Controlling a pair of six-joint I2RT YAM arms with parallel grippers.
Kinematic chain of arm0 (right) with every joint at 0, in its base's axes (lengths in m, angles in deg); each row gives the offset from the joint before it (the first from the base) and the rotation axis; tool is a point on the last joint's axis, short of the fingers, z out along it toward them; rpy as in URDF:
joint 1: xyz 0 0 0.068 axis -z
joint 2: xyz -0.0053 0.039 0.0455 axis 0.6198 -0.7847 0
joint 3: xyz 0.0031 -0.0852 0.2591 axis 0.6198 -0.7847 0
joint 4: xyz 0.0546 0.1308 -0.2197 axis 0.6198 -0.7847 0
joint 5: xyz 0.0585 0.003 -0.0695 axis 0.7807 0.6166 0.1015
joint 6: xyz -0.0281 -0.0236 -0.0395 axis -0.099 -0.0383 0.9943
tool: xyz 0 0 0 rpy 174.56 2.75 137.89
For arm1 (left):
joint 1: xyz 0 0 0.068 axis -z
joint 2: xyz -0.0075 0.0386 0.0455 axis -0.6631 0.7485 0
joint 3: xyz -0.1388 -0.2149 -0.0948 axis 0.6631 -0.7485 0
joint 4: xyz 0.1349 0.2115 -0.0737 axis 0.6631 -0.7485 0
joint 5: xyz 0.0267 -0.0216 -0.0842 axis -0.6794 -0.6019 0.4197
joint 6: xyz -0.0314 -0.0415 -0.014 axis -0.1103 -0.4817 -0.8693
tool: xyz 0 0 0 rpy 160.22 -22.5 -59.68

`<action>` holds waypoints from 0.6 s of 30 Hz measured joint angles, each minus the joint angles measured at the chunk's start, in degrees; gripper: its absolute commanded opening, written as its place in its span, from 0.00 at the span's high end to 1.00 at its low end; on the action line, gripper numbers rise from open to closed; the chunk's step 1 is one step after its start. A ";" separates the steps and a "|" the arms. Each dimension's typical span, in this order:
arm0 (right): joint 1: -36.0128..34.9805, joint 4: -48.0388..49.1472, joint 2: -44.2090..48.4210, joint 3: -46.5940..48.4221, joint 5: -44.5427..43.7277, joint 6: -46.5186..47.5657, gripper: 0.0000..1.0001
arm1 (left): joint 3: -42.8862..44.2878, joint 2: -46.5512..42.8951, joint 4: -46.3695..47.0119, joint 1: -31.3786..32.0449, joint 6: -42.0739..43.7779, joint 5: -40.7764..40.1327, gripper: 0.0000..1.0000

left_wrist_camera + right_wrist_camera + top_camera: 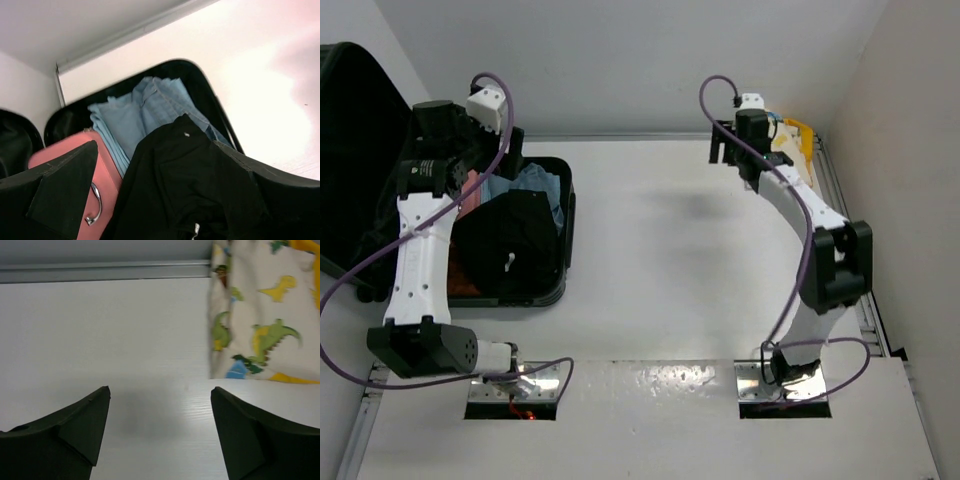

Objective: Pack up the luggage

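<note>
The luggage lies open at the left, its lid leaning on the wall. Inside are a black garment, folded blue cloth and a pink case. My left gripper hangs over the far end of the luggage. In the left wrist view it is open, with the black garment lying loose below the jaws, beside the blue cloth and the pink case. My right gripper is open over bare table, holding nothing.
A dinosaur-print cloth lies at the back right corner, just right of the right gripper. A metal rail runs along the table's far edge. The luggage rim borders white tabletop.
</note>
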 measured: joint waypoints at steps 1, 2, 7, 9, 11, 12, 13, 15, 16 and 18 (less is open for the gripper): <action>1.07 0.63 -1.70 1.20 -0.74 0.46 0.15 | 0.00 0.83 0.00 0.22 -0.98 -1.11 0.01; 2.78 0.83 -4.61 3.32 -2.03 1.29 0.13 | -0.02 1.68 0.00 0.33 -1.99 -2.40 0.01; 9.25 4.15 -16.17 8.76 -5.73 3.69 0.04 | -1.18 2.47 0.74 0.66 -4.87 -7.21 0.01; 10.69 4.09 -19.74 10.51 -6.62 4.66 0.01 | -1.68 2.47 1.38 0.79 -5.29 -8.90 0.01; 11.54 3.74 -24.02 14.19 -6.84 5.42 0.01 | -2.23 2.45 1.79 0.98 -5.68 -10.21 0.01; 11.74 3.08 -26.47 16.81 -6.86 5.90 0.01 | -2.54 2.45 2.01 1.07 -5.86 -10.82 0.01; 11.89 2.38 -29.18 19.87 -6.80 6.23 0.01 | -2.73 2.45 2.10 1.09 -5.97 -11.39 0.01; 12.07 -0.96 -34.91 27.85 -6.99 6.23 0.01 | -2.84 2.47 2.16 1.09 -6.12 -12.48 0.01; 12.22 -2.60 -38.66 33.24 -6.95 6.10 0.01 | -2.84 2.47 2.40 1.09 -6.21 -13.03 0.01; 12.37 -6.08 -44.06 41.13 -6.82 5.73 0.01 | -2.84 2.47 2.58 1.09 -6.23 -14.05 0.01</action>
